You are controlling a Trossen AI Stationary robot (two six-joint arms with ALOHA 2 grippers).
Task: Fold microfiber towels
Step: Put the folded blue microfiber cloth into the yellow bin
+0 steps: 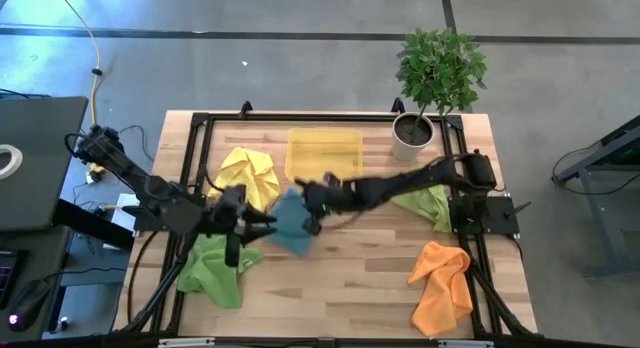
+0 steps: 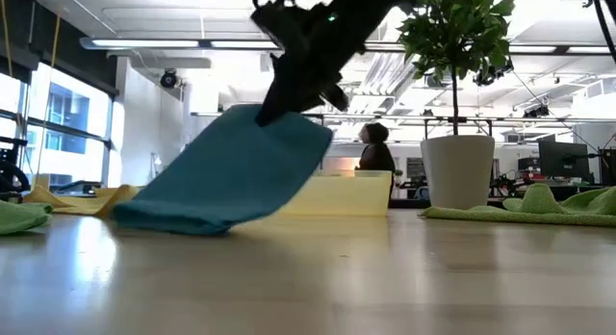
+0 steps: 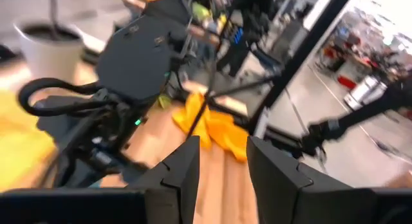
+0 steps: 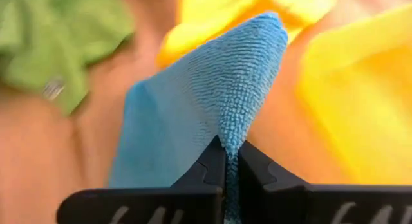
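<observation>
High view: right tool grips one blue towel; left tool parted; two green towels.

Both arms are dark, jointed and strung with black cables. The right tool has two black angular fingers; the left tool has matching dark, notched fingers.
</observation>
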